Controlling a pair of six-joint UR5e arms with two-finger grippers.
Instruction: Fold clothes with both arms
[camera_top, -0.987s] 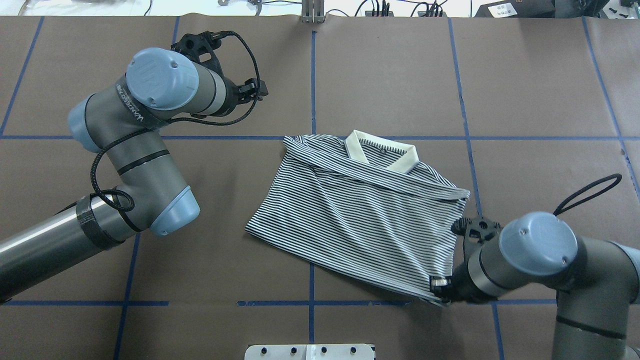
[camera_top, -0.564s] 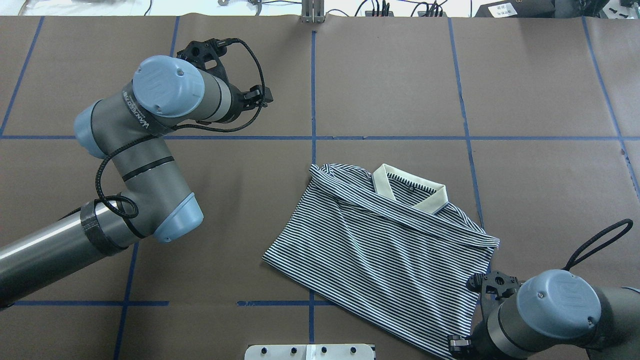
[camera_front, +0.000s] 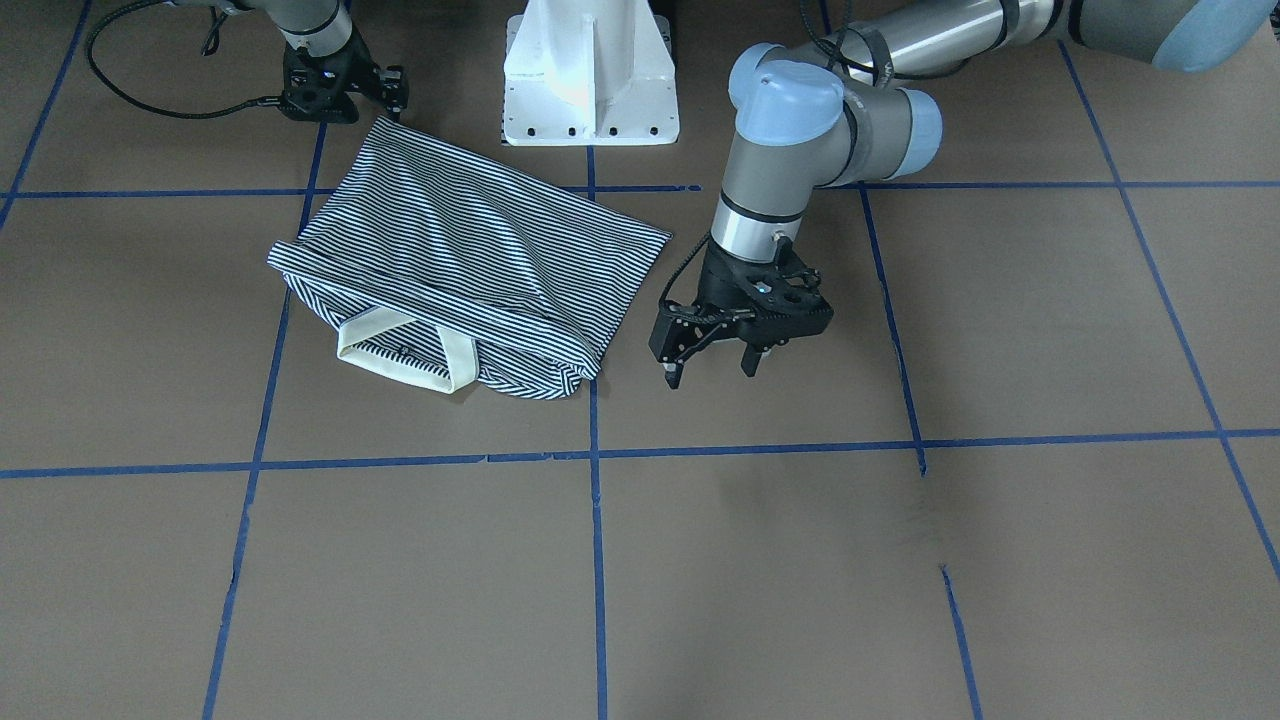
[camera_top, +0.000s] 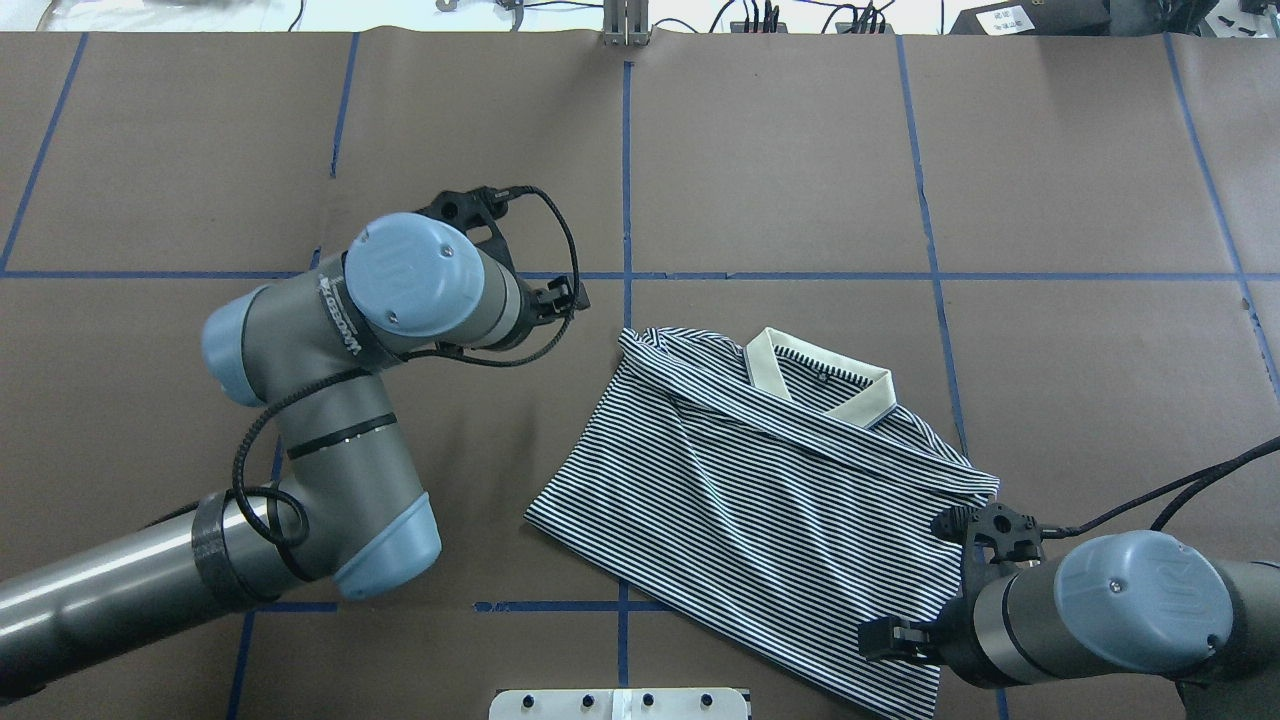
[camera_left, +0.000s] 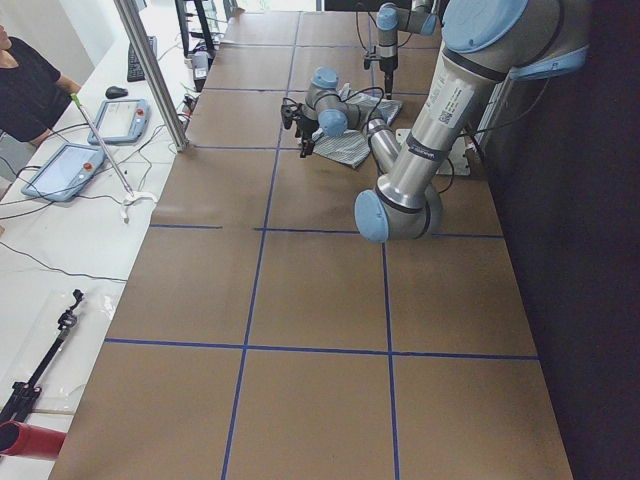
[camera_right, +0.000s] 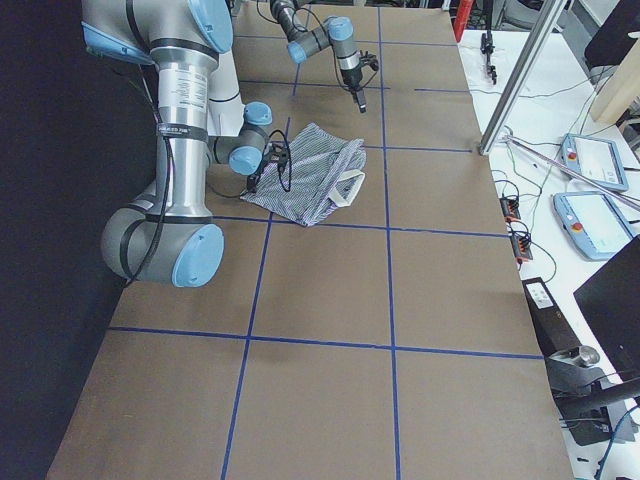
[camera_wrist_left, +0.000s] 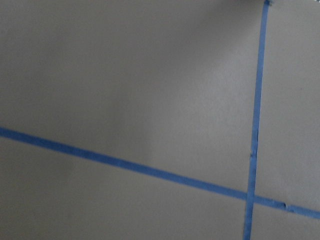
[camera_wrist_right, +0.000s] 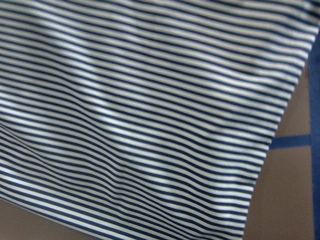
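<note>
Overhead exterior: the polo shirt (camera_top: 760, 500) lies part-folded, sleeves tucked in, just in front of the white pedestal base (camera_top: 620, 703) and off to the robot's right of it. The collar (camera_top: 815, 385) is on the side away from the base. The shirt sits skewed to the grid, with diagonal creases across the body.

Left claw (camera_front: 710, 372): in front of the base on the robot's left, hanging over bare table, jaws wide, holding nothing, apart from the cloth.

Right claw (camera_front: 338, 105): beside the base on the robot's right, at the shirt's hem corner. It is open and does not pinch the cloth.

Judgement: mid-task, between folds. For the next fold you likely need the left claw brought to the free hem corner, so both claws lift matching corners.

Surface: brown table (camera_top: 1050, 180) marked with blue tape lines (camera_top: 626, 180).

Room: a white bench (camera_left: 70, 240) runs along the table's far edge from the base, carrying pendants (camera_right: 590, 160) and cables. A metal post (camera_left: 150, 70) stands at that edge, and a person (camera_left: 25, 85) is at the bench.
</note>
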